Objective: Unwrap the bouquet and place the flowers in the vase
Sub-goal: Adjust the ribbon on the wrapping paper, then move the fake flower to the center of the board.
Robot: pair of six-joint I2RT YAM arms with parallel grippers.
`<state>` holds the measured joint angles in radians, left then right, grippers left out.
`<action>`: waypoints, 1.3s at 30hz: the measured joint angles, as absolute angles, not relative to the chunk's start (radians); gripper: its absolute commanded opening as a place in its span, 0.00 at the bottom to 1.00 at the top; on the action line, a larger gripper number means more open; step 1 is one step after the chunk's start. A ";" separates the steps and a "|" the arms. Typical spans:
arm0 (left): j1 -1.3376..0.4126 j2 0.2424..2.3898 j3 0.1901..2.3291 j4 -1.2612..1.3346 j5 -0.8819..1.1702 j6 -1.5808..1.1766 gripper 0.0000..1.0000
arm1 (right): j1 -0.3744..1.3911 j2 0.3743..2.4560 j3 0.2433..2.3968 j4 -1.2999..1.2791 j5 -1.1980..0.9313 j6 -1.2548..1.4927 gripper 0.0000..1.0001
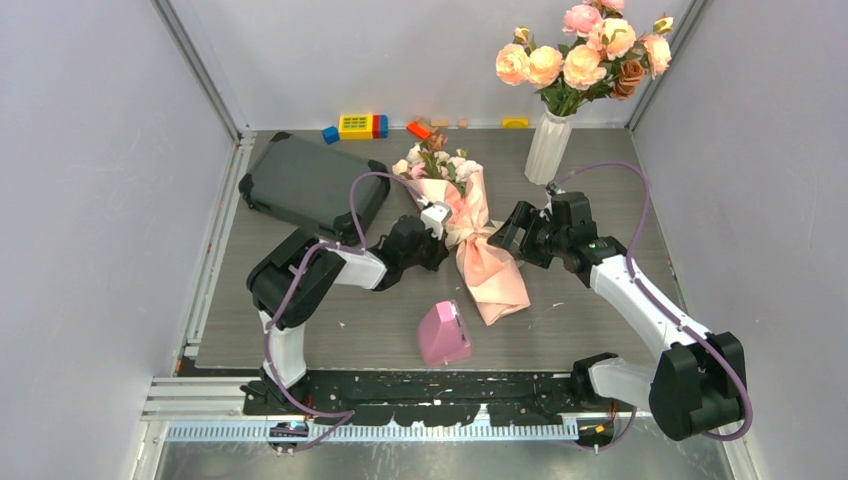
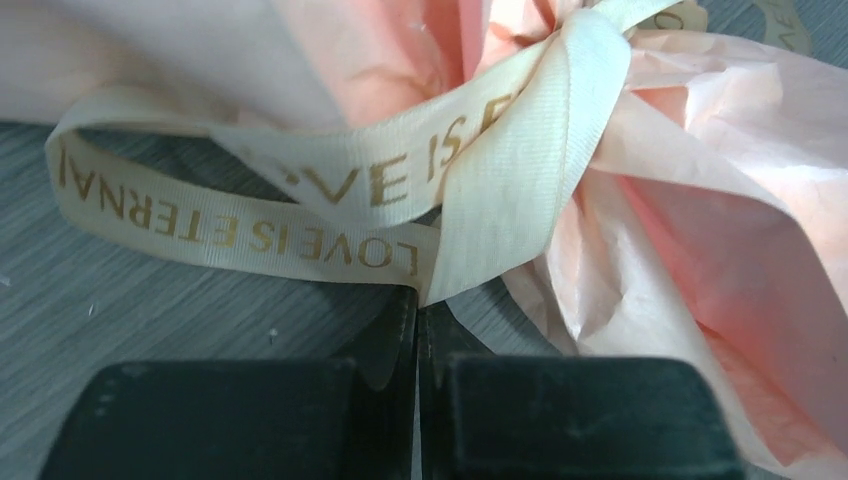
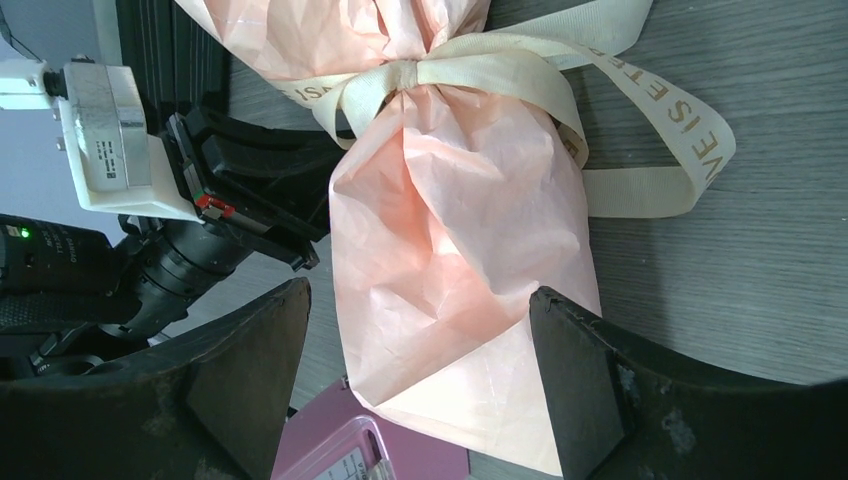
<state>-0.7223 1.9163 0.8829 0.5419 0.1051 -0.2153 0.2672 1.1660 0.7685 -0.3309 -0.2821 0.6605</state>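
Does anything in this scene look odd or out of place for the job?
Yes. The white vase at the back right is already full of large peach roses, so little room seems left for the flowers of the bouquet, whose ribbon is still tied.

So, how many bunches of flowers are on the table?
2: the wrapped bouquet at the centre, and the peach roses in the white vase at back right.

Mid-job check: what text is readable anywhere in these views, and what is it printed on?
"LOVE IS ETERNAL": gold letters repeated along the beige ribbon tied around the bouquet.
Sticker on the white camera block of the left arm: too small to read.
Label on the pink wedge: blurred and cut off, unreadable.
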 measured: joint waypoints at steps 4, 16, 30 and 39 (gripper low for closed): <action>-0.723 1.872 0.835 0.542 0.056 -0.287 0.00 | 0.268 1.166 0.768 -0.313 -0.282 0.657 0.85; -0.709 1.706 0.789 0.513 -0.027 -0.479 0.00 | 0.274 1.163 0.726 -0.279 -0.303 0.634 0.86; -0.651 1.706 0.873 0.324 0.067 -0.520 0.00 | 0.314 1.160 0.677 -0.266 -0.212 0.618 0.82; -0.634 1.740 0.982 0.234 0.116 -0.516 0.00 | 0.381 1.122 0.643 -0.247 -0.092 0.598 0.76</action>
<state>-0.6342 1.7397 0.9821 0.2344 0.1158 -0.5163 0.3805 1.1217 0.6434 -0.2470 -0.0921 0.5983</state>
